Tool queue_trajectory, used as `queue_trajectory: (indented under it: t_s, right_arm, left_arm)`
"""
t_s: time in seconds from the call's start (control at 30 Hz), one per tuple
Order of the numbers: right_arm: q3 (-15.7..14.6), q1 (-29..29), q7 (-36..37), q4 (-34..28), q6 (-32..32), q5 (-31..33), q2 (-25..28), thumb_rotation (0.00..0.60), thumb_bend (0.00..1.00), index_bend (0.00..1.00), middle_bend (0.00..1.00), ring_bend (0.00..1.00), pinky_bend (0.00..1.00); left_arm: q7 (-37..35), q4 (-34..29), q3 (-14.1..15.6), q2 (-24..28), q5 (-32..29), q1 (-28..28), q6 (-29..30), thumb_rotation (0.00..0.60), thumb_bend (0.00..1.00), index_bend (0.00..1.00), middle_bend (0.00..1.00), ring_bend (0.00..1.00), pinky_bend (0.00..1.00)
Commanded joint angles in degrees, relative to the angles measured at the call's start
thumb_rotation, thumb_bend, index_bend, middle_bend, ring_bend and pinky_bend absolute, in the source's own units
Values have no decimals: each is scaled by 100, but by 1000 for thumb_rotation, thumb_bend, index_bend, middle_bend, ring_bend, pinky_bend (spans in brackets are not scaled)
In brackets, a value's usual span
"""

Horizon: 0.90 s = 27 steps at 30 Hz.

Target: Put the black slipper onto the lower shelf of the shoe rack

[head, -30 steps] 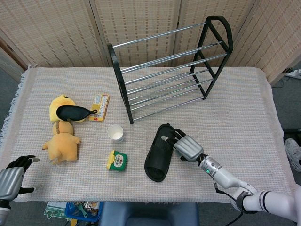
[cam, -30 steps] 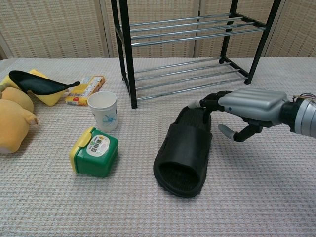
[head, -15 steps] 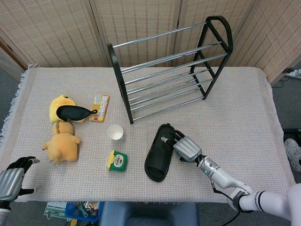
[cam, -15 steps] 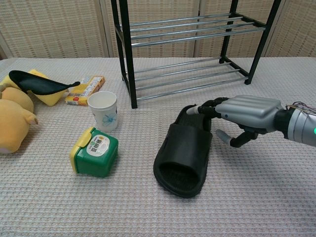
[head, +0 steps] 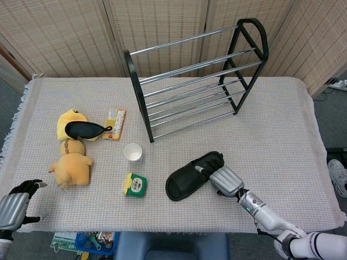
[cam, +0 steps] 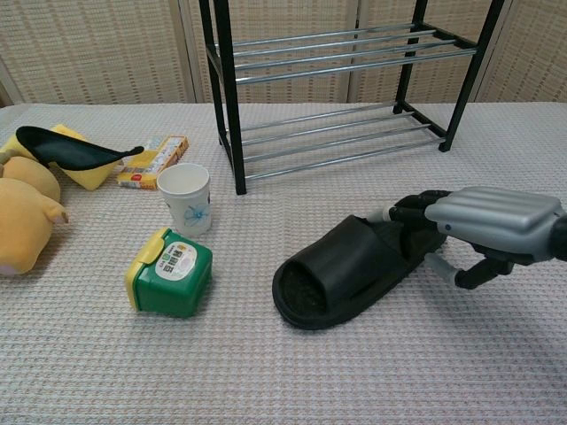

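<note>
The black slipper (head: 187, 181) (cam: 345, 274) lies flat on the table cloth, toe opening toward the left and heel toward the right. My right hand (head: 225, 180) (cam: 496, 226) is at the heel, its fingers laid over the heel end and the thumb against the rim, gripping it. The black shoe rack (head: 190, 81) (cam: 328, 53) stands behind, and its lower shelf (cam: 337, 142) of chrome bars is bare. My left hand (head: 13, 208) hovers at the table's near left corner with fingers apart and nothing in it.
A paper cup (head: 133, 153) (cam: 184, 197) and a green box (head: 135, 184) (cam: 170, 270) stand left of the slipper. Farther left lie yellow plush toys (head: 70, 162), a black shoe-like object (head: 84, 129) on them, and a yellow carton (head: 115, 123).
The slipper has swung round: its heel moved right and toward me with my right hand on it, so it now lies nearly crosswise. The left hand stayed put.
</note>
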Motion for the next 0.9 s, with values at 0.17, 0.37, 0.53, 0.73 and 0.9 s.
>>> queue_trajectory:
  t_s: [0.17, 0.37, 0.53, 0.73, 0.9]
  right_arm:
    - [202, -149, -355, -238, 412, 180, 291, 600, 60, 0, 158, 0, 0]
    - [478, 165, -680, 216, -43, 603, 165, 600, 0, 0, 122, 0, 11]
    - [581, 525, -804, 765, -652, 901, -79, 600, 0, 0, 120, 0, 12]
    - [610, 844, -916, 1082, -1033, 965, -322, 600, 21, 0, 135, 0, 21]
    - [562, 989, -1041, 1226, -1180, 984, -466, 600, 55, 0, 144, 0, 38]
  left_arm:
    - [37, -35, -13, -18, 29, -36, -19, 600, 151, 278, 225, 184, 257]
    - [115, -94, -8, -9, 5, -50, -46, 600, 152, 278, 225, 184, 257]
    - [164, -133, 3, -2, -36, -38, -51, 600, 152, 278, 225, 184, 257]
    - [198, -167, 16, 17, -96, -22, -66, 600, 152, 278, 225, 184, 257]
    - [183, -158, 24, 20, -120, -3, -60, 600, 152, 279, 225, 184, 257]
